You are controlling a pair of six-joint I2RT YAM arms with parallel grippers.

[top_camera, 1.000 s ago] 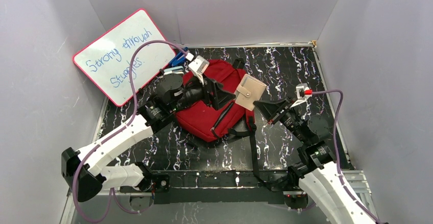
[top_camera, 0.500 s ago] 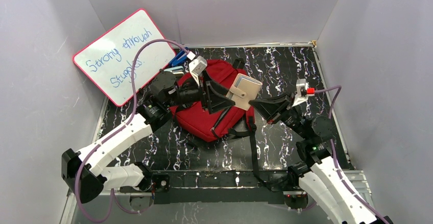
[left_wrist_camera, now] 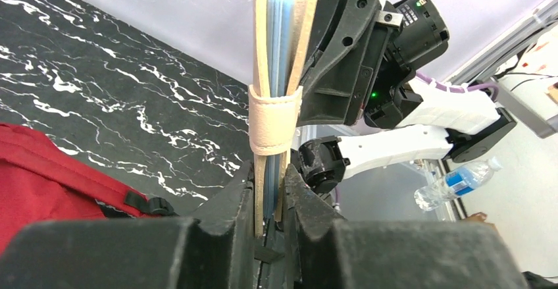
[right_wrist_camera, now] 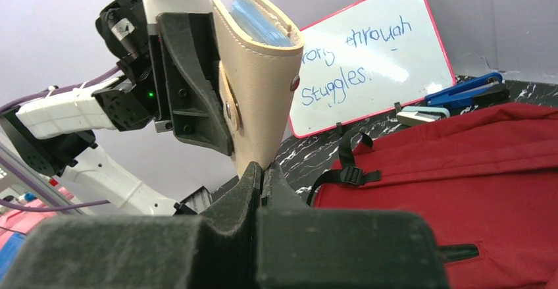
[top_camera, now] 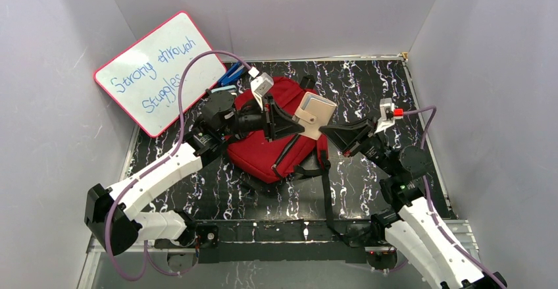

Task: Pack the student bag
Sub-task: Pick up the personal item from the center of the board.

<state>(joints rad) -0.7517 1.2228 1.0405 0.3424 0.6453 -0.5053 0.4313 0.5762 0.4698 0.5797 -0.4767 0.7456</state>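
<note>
The student bag [top_camera: 266, 157], dark red with black straps, lies flat on the black marbled table between the two arms; it also shows in the left wrist view [left_wrist_camera: 46, 170] and the right wrist view [right_wrist_camera: 474, 190]. A small beige wallet [top_camera: 314, 114] hangs above the bag's right side, held from both ends. My left gripper [top_camera: 299, 128] is shut on the wallet's edge [left_wrist_camera: 275, 72], its snap strap just above the jaws [left_wrist_camera: 270, 193]. My right gripper [top_camera: 327, 131] is shut on the wallet's lower corner [right_wrist_camera: 256, 91], pinched at the jaw tips [right_wrist_camera: 263, 169].
A pink-framed whiteboard [top_camera: 158, 72] with blue writing leans on the left wall. A blue tool [top_camera: 230, 75] and a white one [right_wrist_camera: 421, 113] lie beside the bag's far left. A black strap [top_camera: 326, 190] trails toward the near edge. Grey walls enclose the table.
The right arm carried the wallet left, over the bag. The left gripper, open a second ago, has closed on the wallet's other edge.
</note>
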